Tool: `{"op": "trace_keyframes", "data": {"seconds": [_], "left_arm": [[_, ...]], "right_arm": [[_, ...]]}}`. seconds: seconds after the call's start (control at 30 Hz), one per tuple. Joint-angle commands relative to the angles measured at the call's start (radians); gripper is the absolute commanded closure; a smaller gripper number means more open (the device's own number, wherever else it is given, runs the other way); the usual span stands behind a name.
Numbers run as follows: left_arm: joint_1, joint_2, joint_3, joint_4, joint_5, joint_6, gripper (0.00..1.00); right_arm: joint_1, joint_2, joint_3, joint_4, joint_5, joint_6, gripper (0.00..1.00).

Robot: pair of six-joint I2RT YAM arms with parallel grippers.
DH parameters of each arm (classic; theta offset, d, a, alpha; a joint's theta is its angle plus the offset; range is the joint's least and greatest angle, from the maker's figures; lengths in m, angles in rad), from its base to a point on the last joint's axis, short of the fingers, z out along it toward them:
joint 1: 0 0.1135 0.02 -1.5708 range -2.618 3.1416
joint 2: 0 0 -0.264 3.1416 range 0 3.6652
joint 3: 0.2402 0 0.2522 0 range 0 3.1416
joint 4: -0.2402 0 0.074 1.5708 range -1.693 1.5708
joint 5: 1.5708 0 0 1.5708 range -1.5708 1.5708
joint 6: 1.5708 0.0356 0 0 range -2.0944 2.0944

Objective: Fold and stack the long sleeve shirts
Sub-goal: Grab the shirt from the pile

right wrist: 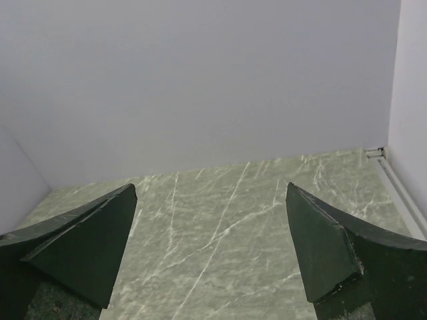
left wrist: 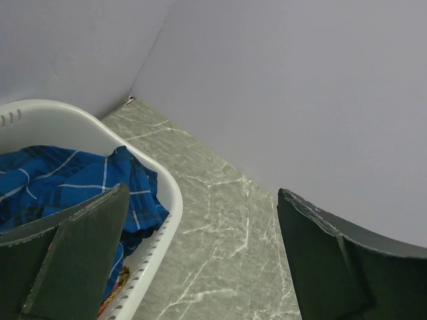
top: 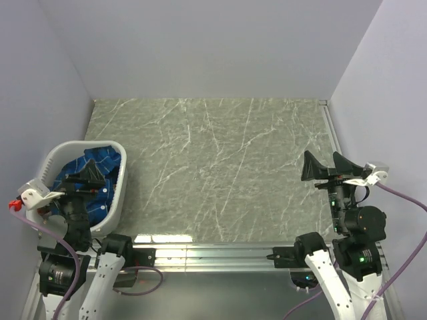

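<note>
Cloth fills the white plastic laundry basket [top: 115, 212] at the near left of the grey-green marble-patterned table [top: 220, 167]. It is a royal blue plaid shirt [top: 103, 159], woven and crossed by thin white lines and darker bands that make a wide grid. The shirt lies crumpled and unfolded, heaped in soft ridges, with one fold rising against the basket's far right rim. Collar and cuffs are lost in the bunching. In the left wrist view the royal blue plaid shirt [left wrist: 60, 177] shows its white lines bending with the creases. Low against the inside of the basket [left wrist: 167, 193], a small patch of red-orange cloth [left wrist: 112, 293] peeks from under the blue; too little shows to say what it is.

The left gripper [top: 80, 177] hangs over the basket, above the blue heap, its dark fingers spread wide and holding nothing. Seen from its own camera, the left gripper [left wrist: 203, 193] has one finger over the shirt and the other out over bare table past the basket's rim. Neither finger touches the cloth.

The right gripper [top: 321, 160] is at the right of the table, well apart from the basket and raised above the marble surface. From the wrist, the right gripper [right wrist: 211, 190] likewise shows jaws wide apart and empty. Pale lilac walls [top: 213, 47] close the table on the left, far and right sides.
</note>
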Motion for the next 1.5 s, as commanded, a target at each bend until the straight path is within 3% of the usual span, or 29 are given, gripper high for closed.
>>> {"op": "trace_keyframes", "data": {"seconds": [0.0,0.37,0.47,0.6,0.77,0.93,1.1,1.47], "left_arm": [[-0.001,0.025,-0.007,-0.005,0.003,-0.023,0.01],[-0.005,0.173,-0.031,-0.057,0.033,-0.116,0.01],[-0.013,0.297,0.008,-0.107,0.068,-0.153,0.01],[-0.013,0.576,0.103,-0.203,0.107,-0.188,0.01],[-0.001,0.782,0.187,-0.258,0.001,-0.188,0.01],[0.191,0.882,0.218,-0.221,0.003,-0.136,0.01],[0.271,0.919,0.207,-0.229,-0.085,-0.116,0.01],[0.398,1.048,0.088,-0.146,0.039,-0.154,0.03]], "right_arm": [[0.008,0.041,-0.001,-0.015,0.022,0.027,0.0],[0.006,0.115,-0.038,-0.064,0.035,0.099,0.0],[0.006,0.148,-0.039,-0.095,0.026,0.112,0.0],[0.004,0.228,-0.03,-0.133,-0.014,0.113,0.0],[0.005,0.267,-0.027,-0.136,-0.077,0.104,0.0],[0.006,0.264,-0.036,-0.129,-0.142,0.122,0.0],[0.024,0.268,-0.042,-0.135,-0.148,0.133,0.0],[0.081,0.279,-0.058,-0.106,-0.194,0.161,0.0]]}}
